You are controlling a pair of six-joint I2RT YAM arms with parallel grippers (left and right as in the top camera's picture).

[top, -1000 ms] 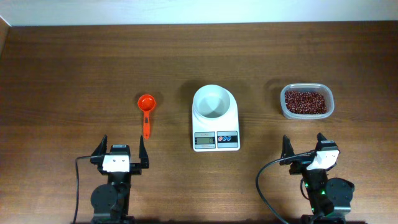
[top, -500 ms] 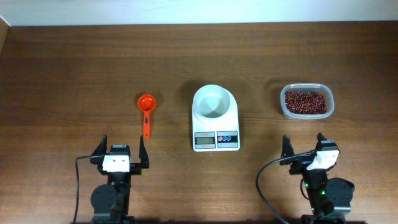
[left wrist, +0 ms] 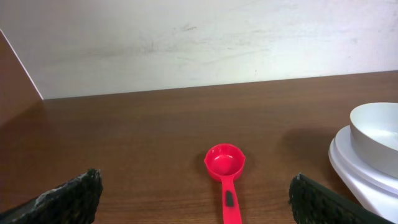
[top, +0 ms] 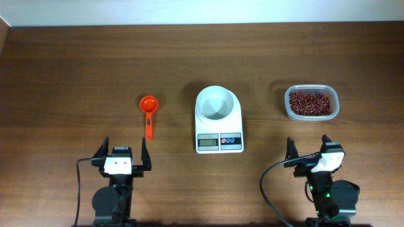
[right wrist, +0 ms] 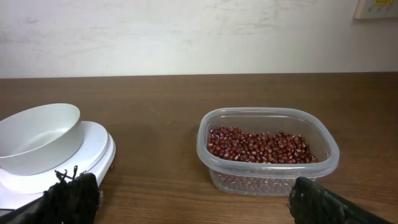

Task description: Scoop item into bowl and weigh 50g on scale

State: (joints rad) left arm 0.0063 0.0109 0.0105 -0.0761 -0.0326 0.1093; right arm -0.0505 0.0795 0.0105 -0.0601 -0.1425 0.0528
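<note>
Both jaws gape empty, well back from everything on the desk [top: 76,63].
Beans [top: 310,103] lie in the tub [top: 336,107] right of the scale [top: 219,142], which carries the bowl [top: 217,104]; the flat scoop [top: 148,112] could slip, scattering beans.

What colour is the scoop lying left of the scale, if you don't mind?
The scoop is bright orange-red, clearest in the left wrist view.
</note>
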